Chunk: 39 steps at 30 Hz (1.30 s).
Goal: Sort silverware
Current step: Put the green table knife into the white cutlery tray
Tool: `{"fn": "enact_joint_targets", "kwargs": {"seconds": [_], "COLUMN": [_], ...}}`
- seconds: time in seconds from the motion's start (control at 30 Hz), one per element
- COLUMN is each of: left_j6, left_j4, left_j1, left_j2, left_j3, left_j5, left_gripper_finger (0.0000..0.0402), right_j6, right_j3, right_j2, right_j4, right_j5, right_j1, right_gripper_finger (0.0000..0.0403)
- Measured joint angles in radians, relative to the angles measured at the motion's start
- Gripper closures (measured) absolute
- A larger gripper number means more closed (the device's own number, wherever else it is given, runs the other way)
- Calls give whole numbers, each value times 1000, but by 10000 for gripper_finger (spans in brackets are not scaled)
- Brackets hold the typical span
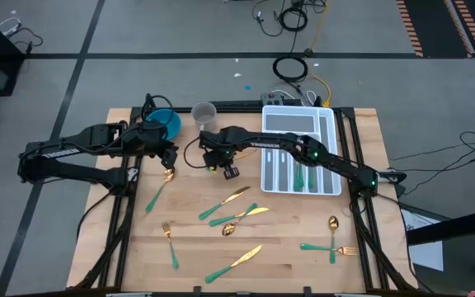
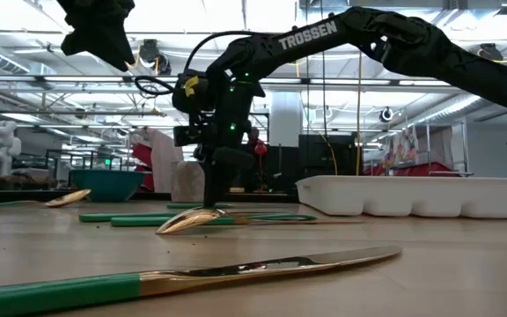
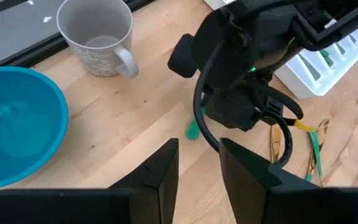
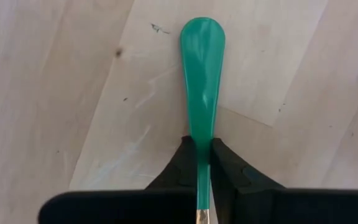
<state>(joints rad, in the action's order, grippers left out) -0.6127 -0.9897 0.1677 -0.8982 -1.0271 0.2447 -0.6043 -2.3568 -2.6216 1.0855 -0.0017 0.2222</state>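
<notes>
My right gripper (image 4: 202,142) reaches across to the table's middle-left (image 1: 226,169) and is shut on one piece of silverware with a teal handle (image 4: 202,74). In the left wrist view that handle's end (image 3: 193,129) pokes out below the right gripper (image 3: 241,109). My left gripper (image 3: 197,165) hovers open beside the blue bowl (image 1: 163,124), above a spoon (image 1: 162,188) lying flat. Several more gold-and-teal pieces (image 1: 236,216) lie flat on the wood. The white divided tray (image 1: 330,157) holds a few pieces (image 1: 298,175). My right gripper pinches the teal handle (image 4: 202,163) between its two fingers, near where the teal meets the gold. The fingers come from above, pointing down, and stand on either side of the handle. The piece lies roughly flat on the table.
A grey mug (image 1: 204,113) stands at the far edge beside the bowl. In the low view a knife (image 2: 192,275) lies nearest and a gold head (image 2: 192,220) lies by the right gripper (image 2: 211,176). Bare wood shows between the scattered pieces and the near edge.
</notes>
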Motion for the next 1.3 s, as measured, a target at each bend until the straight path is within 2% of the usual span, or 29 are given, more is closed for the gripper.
{"fn": "enact_joint_targets", "kwargs": {"seconds": [0.23, 0.87, 0.97, 1.1, 1.3], "left_j6": [18, 26, 26, 26, 27], "left_j4": [-6, -31, -53, -52, -51], "left_j1": [0, 0, 0, 0, 0], "left_j2": [0, 0, 0, 0, 0], "left_j3": [0, 0, 0, 0, 0], "left_j5": [1, 22, 22, 23, 48], "left_gripper_finger": [279, 279, 279, 279, 279], "right_j6": [41, 22, 19, 17, 37], "right_j3": [6, 4, 4, 4, 4], "right_j2": [35, 95, 89, 79, 71], "right_j4": [12, 38, 104, 160, 141], "right_j5": [0, 46, 39, 22, 22], "right_j1": [-2, -6, 13, 32, 42], "right_gripper_finger": [402, 400, 374, 314, 232]}}
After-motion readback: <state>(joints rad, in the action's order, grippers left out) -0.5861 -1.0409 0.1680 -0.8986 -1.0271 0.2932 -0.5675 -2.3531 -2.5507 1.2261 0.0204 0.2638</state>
